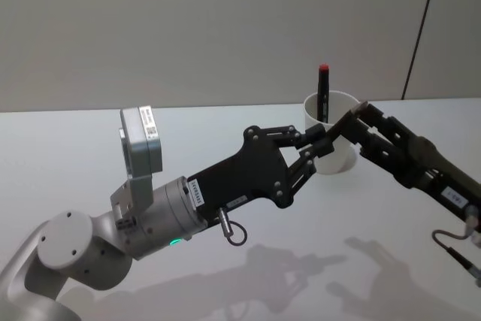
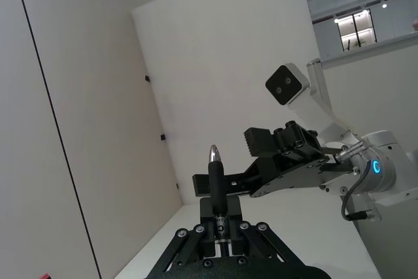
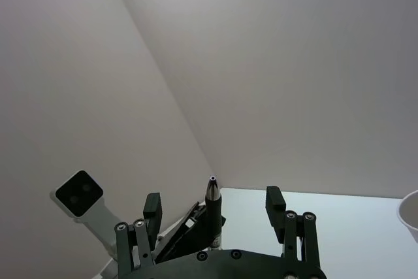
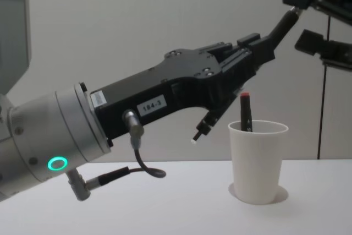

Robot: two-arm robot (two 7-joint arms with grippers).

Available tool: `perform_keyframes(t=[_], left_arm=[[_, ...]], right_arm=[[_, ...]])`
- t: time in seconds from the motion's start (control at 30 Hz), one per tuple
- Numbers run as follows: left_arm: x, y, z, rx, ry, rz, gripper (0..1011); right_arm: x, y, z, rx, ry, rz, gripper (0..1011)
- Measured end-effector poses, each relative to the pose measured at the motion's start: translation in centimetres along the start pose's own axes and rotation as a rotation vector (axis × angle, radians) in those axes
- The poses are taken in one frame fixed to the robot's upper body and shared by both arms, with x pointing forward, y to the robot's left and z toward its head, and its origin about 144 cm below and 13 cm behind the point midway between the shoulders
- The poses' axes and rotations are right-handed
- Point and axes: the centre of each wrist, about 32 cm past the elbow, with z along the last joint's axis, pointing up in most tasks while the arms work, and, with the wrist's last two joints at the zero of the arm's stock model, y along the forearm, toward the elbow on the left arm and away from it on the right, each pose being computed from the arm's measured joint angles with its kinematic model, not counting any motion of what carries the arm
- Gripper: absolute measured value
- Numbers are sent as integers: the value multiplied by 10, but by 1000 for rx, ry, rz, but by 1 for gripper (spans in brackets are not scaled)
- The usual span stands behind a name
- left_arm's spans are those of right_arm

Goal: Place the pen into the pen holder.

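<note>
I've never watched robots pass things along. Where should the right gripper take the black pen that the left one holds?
On the pen, probably the bare barrel just behind the silver tip, jutting past the left gripper, which is shut on its middle. The right gripper, open, should come from the tip end, one finger each side.

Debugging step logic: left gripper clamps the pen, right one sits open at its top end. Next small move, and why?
Probably close the right gripper on the upper end of the pen. It stands open astride that end, while the left gripper clamps the shaft tilted, its lower end left of the pen holder, not over the mouth.
</note>
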Motion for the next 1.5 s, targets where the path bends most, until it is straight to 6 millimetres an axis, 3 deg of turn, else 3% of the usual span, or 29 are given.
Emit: perform_keyframes(t=[0.8,1.5], left_arm=[[0,0,0,0,0,0,120],[0,0,0,0,0,0,120]], right_arm=[[4,20,-14,11,-32,-35,1001],[5,23,-15,1,-26,-19,1002]])
